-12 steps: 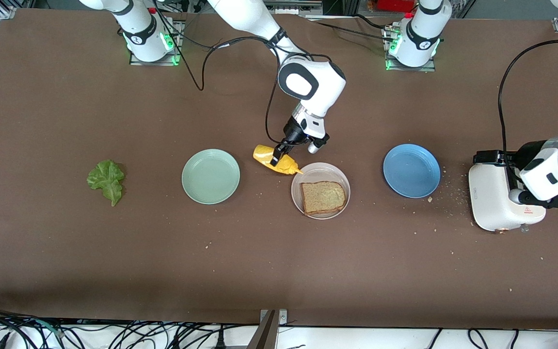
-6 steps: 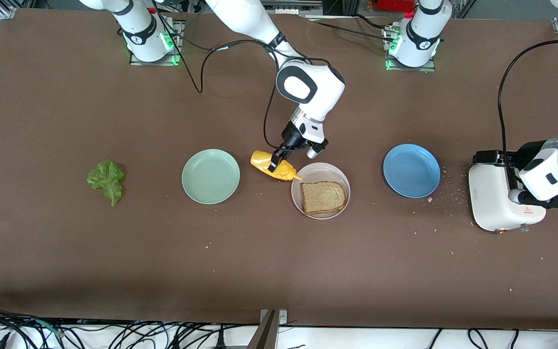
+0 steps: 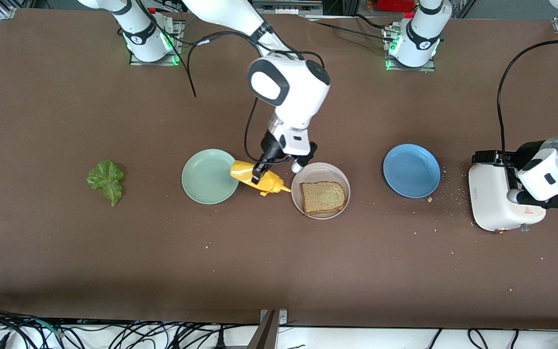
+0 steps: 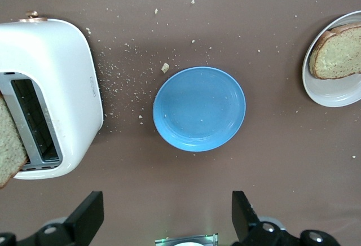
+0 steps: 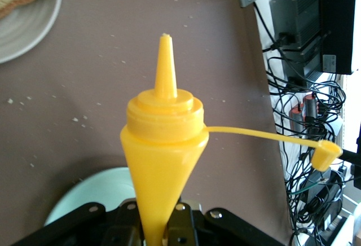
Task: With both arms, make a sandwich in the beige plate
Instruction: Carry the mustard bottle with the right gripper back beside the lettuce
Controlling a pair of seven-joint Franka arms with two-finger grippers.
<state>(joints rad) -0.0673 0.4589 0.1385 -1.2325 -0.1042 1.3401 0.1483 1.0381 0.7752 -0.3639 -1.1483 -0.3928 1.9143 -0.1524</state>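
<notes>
The right gripper [image 3: 258,173] is clamped tight on a yellow mustard bottle [image 3: 259,178], holding it up in the air, tipped over on its side, over the gap between the mint green plate [image 3: 210,176] and the beige plate [image 3: 320,190]. The bottle's nozzle points toward the beige plate, and its open cap dangles off on a thin strap — the right wrist view shows that plainly, with the bottle [image 5: 162,161] squeezed between the black fingers and the green plate [image 5: 90,201] below it.

On the beige plate lies a single bread slice [image 3: 323,197], brown, squarish, darker at the crust. It fills most of the plate. The lettuce leaf [image 3: 106,181] lies flat on the table by itself, well apart from the plates, toward the right arm's end.

The left gripper [image 4: 163,218] hangs over the table toward the left arm's end, above the white toaster [image 3: 499,198], fingers spread wide and holding nothing. That arm waits. From its wrist camera I can see a second slice of bread [image 4: 10,144] standing up out of the toaster [image 4: 51,88] slot, and the blue plate [image 4: 199,109] sitting bare between toaster and beige plate [image 4: 334,91]. Crumbs [image 4: 121,77] are scattered on the brown table [image 3: 279,266] — thickest between the toaster and the blue plate [image 3: 411,170].
</notes>
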